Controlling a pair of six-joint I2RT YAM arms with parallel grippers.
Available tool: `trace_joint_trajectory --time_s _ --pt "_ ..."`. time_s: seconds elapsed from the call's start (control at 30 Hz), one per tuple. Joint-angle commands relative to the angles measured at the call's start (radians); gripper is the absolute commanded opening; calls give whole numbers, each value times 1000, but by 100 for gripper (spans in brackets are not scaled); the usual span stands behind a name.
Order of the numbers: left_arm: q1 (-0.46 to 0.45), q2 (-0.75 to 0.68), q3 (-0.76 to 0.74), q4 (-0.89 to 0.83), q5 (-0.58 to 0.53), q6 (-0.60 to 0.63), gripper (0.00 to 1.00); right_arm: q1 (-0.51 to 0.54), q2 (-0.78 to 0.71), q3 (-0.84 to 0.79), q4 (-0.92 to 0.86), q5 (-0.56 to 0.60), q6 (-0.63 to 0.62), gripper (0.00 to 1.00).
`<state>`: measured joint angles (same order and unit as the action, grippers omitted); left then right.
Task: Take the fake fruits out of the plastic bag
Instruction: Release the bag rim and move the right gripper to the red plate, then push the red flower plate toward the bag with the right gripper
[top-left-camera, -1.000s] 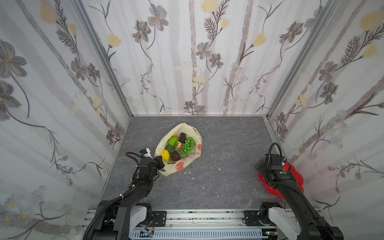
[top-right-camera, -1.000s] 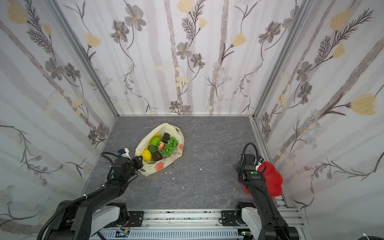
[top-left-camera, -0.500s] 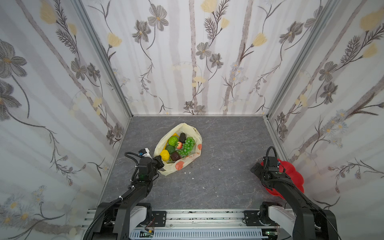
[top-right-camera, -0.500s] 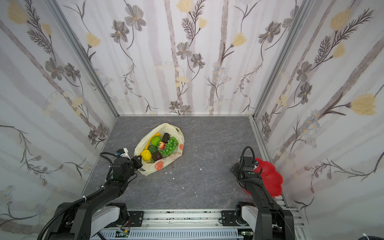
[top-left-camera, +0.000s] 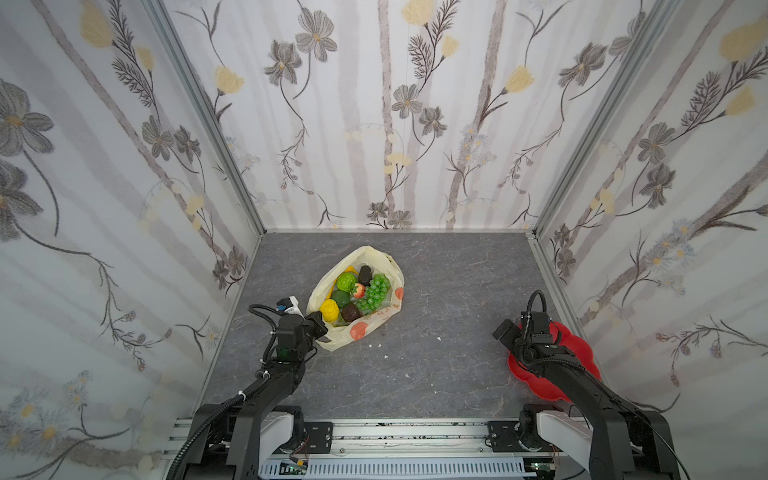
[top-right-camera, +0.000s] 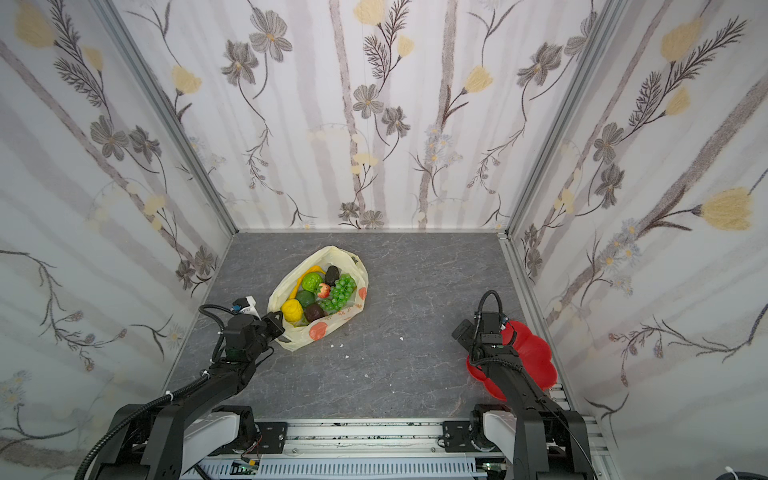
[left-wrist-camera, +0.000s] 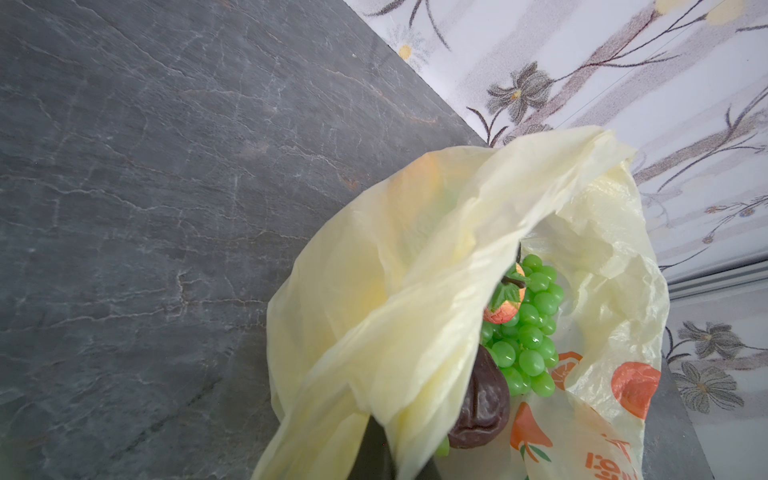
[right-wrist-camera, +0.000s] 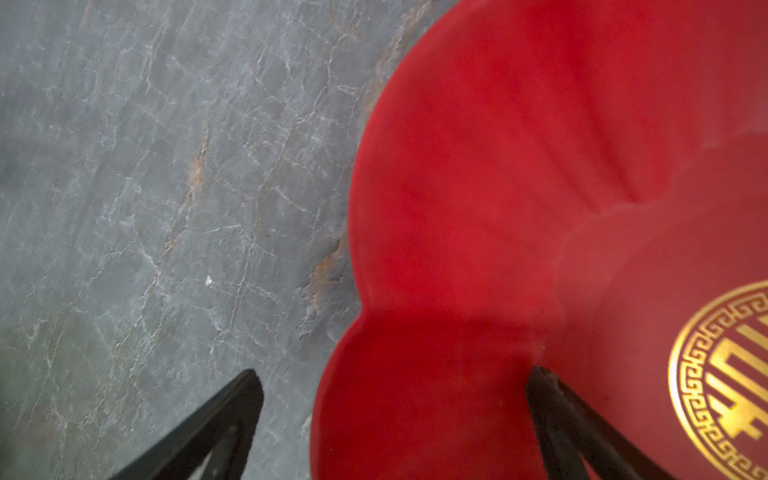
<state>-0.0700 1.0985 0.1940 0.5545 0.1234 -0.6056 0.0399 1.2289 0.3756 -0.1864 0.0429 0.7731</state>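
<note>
The pale-yellow plastic bag (top-left-camera: 366, 254) (top-right-camera: 329, 252) lies open left of the floor's middle. The fake fruits lie inside it: a yellow lemon (top-left-camera: 328, 309), a bumpy lime-green fruit (top-left-camera: 346, 281), a dark avocado (top-left-camera: 340, 297), a small red-and-yellow fruit, a grape bunch (top-left-camera: 376, 291) and a blackish-brown fruit (top-left-camera: 350, 311). My left gripper (top-left-camera: 318, 328) (left-wrist-camera: 382, 453) is shut on the plastic bag's near edge (left-wrist-camera: 395, 291), which is lifted over the grapes (left-wrist-camera: 528, 332). At the right, my right gripper (top-left-camera: 508, 332) (right-wrist-camera: 392, 374) stands open, with one finger over the red dish's (right-wrist-camera: 498, 166) rim and the other over the floor.
The red flower-shaped dish (top-left-camera: 575, 347) (top-right-camera: 536, 353) sits against the right wall, partly under the right arm. Small white crumbs (top-left-camera: 376, 344) dot the grey floor. Flowered walls close in the left, back and right; the metal rail (top-left-camera: 415, 436) runs along the front.
My right gripper has swung left, from above the dish towards its left rim, still open. The left gripper has stayed shut on the bag's edge.
</note>
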Motion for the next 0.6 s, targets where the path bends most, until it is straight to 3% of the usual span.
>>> trace_joint_trajectory --time_s 0.0,0.33,0.57 --pt "1 3 6 10 -13 4 0 59 17 6 -27 -101 64 100" --pt "4 -6 2 8 -21 7 0 319 140 77 47 -121 163 100" --pt "4 -8 2 7 -24 9 0 477 237 195 38 -116 166 100"
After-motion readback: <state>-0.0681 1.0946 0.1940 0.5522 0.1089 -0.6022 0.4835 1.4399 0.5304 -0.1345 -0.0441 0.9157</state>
